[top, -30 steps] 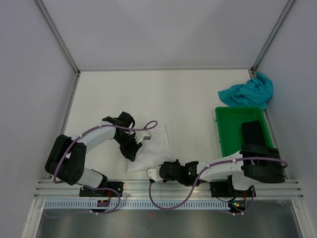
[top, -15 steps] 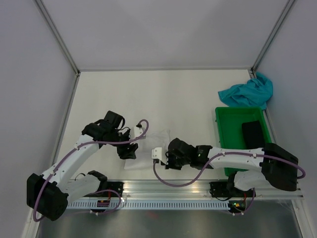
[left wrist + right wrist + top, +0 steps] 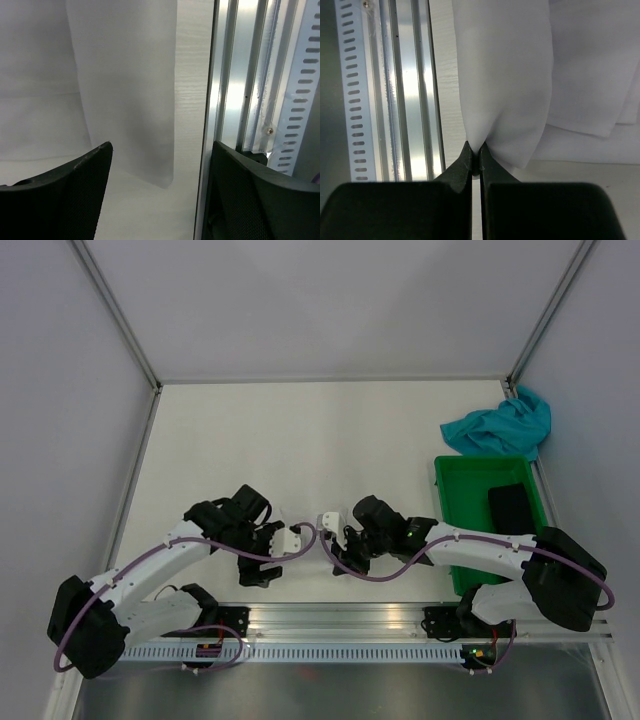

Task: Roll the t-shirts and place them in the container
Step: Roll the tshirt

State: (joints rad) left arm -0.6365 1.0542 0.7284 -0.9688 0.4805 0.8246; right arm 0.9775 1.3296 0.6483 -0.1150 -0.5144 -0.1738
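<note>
The white t-shirt (image 3: pixel 510 75) lies near the table's front edge, between my two grippers. It is mostly hidden under them in the top view. My right gripper (image 3: pixel 476 150) is shut on a fold of its edge, and the cloth hangs from the jaws; it also shows in the top view (image 3: pixel 335 552). My left gripper (image 3: pixel 157 200) is open and empty, its fingers (image 3: pixel 65 195) just above a corner of the white cloth (image 3: pixel 125 75); in the top view it (image 3: pixel 262 570) is left of the right one. The teal t-shirt (image 3: pixel 500 425) lies crumpled at the far right.
A green crate (image 3: pixel 445 510) stands at the right and holds a black object (image 3: pixel 510 505). The aluminium rail (image 3: pixel 245 75) runs along the table's front edge, right beside both grippers. Grey walls enclose the table.
The right gripper has moved up a little, taking the white cloth with it. The left gripper has swung toward the front edge. The flat white shirt is now gathered between them.
</note>
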